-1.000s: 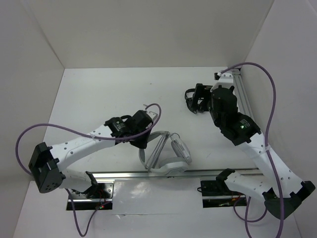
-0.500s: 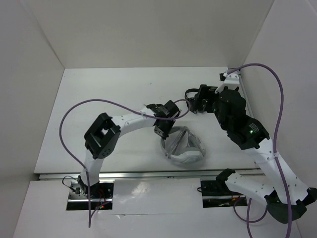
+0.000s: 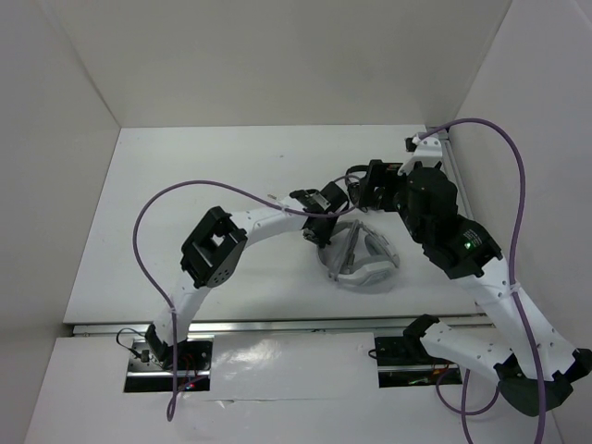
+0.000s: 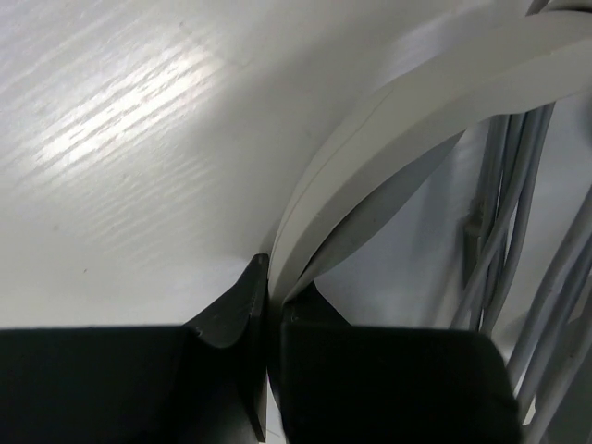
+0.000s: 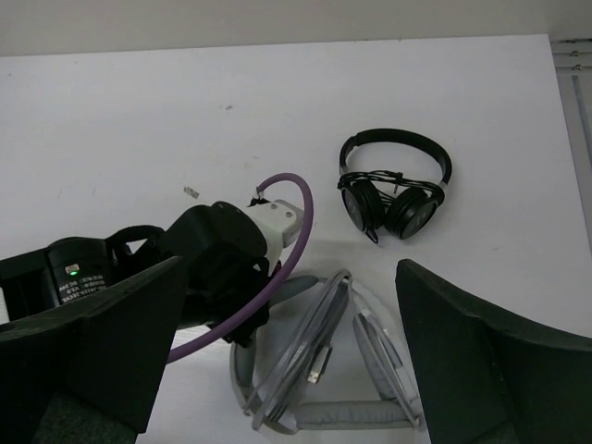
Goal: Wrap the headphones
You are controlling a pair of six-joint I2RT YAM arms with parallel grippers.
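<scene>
The white and grey headphones (image 3: pixel 365 264) lie on the table right of centre, earcups folded in. Their thin grey cable (image 5: pixel 310 356) is bundled in loops across the frame, plug end showing. My left gripper (image 3: pixel 321 233) is shut on the left side of the headband (image 4: pixel 416 102), with the band pinched between both fingertips (image 4: pixel 242 305); the cable loops (image 4: pixel 518 231) hang to its right. My right gripper (image 3: pixel 373 188) hovers above the headphones (image 5: pixel 370 416), open wide and empty, its fingers (image 5: pixel 102 342) at either side of the right wrist view.
Small black headphones (image 5: pixel 393 185) lie just beyond the white ones, partly under my right gripper in the top view (image 3: pixel 354 178). A metal rail (image 3: pixel 453 176) runs along the right wall. White walls enclose the table on three sides.
My left arm has stretched out and dragged the white headphones from the near edge to the right and farther back, under my right gripper. The right arm has barely moved.
</scene>
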